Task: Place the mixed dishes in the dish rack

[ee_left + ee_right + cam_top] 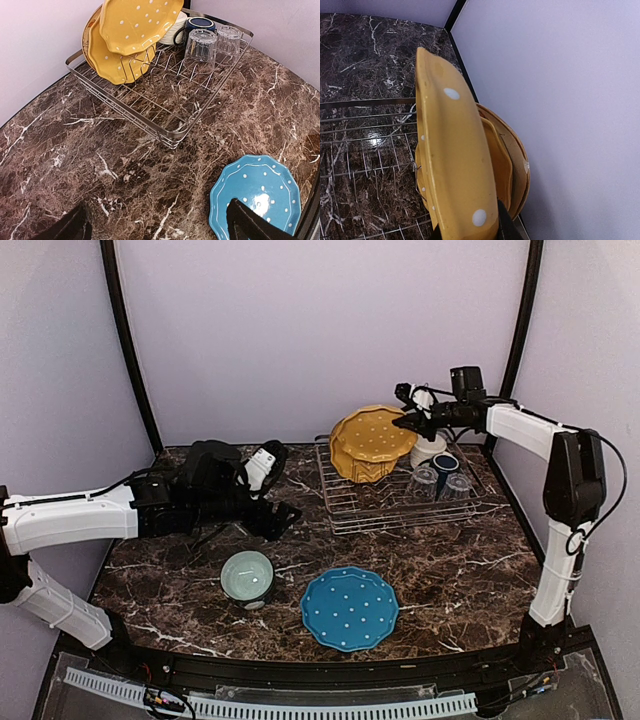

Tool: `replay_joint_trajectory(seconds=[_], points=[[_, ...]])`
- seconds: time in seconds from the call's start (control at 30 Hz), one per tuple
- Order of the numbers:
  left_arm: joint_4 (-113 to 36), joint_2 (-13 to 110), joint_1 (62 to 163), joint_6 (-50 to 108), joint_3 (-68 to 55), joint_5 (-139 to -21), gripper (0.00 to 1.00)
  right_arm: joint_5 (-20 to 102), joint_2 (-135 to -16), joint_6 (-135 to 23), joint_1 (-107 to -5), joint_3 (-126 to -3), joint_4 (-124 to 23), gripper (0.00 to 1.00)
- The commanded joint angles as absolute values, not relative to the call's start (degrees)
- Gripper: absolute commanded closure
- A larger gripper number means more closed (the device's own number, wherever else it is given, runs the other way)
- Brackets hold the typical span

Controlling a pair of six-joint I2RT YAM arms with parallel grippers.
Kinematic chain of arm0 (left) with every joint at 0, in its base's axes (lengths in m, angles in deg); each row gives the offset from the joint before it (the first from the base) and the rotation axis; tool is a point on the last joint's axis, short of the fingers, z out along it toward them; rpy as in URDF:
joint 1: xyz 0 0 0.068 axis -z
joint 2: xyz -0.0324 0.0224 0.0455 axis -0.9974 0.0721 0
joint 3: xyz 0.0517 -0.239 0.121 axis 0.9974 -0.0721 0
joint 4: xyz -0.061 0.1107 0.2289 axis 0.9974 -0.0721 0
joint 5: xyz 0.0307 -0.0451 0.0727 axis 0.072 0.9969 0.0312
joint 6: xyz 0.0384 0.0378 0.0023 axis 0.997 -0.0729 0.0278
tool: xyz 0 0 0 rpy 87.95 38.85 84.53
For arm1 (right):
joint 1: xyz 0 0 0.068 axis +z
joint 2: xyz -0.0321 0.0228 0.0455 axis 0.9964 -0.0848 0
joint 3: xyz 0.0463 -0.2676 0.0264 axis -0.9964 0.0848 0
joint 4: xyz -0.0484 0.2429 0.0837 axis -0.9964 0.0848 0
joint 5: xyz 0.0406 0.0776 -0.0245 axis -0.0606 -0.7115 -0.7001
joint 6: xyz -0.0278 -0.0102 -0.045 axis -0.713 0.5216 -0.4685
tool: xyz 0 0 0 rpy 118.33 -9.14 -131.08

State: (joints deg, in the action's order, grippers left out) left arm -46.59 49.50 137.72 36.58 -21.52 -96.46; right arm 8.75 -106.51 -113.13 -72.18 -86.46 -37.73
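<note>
My right gripper (412, 422) is shut on the rim of a yellow dotted plate (375, 432) (455, 160), holding it tilted above the left end of the dish rack (400, 505) (165, 102). Two more plates (350, 460) stand in the rack behind it. A cream mug (428, 448), a navy mug (446, 464) and two upturned glass tumblers (200, 47) sit at the rack's right end. My left gripper (285, 518) (157, 227) hovers open and empty over the table left of the rack. The mint-green bowl (247, 576) and blue dotted plate (349, 608) (255, 192) lie on the table in front.
The dark marble table (180, 580) is closed in by lilac walls at the back and sides, with black poles (128, 340) in the corners. The rack stands near the back right wall. A black rail (300, 670) runs along the near edge.
</note>
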Motion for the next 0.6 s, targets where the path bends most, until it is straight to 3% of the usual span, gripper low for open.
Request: replay_joint_trajectory(seconds=[0.0,0.57], points=[[-47.97,47.81,137.55,36.93,-22.33,-97.2,0.07,3.27,-105.15,-112.61,-73.05,-90.67,-44.29,1.0],[-48.4,48.06,137.52,36.85,-22.42,-97.45,0.07,2.46,-109.83,-116.82,-73.36,-94.26,-41.18,1.0]])
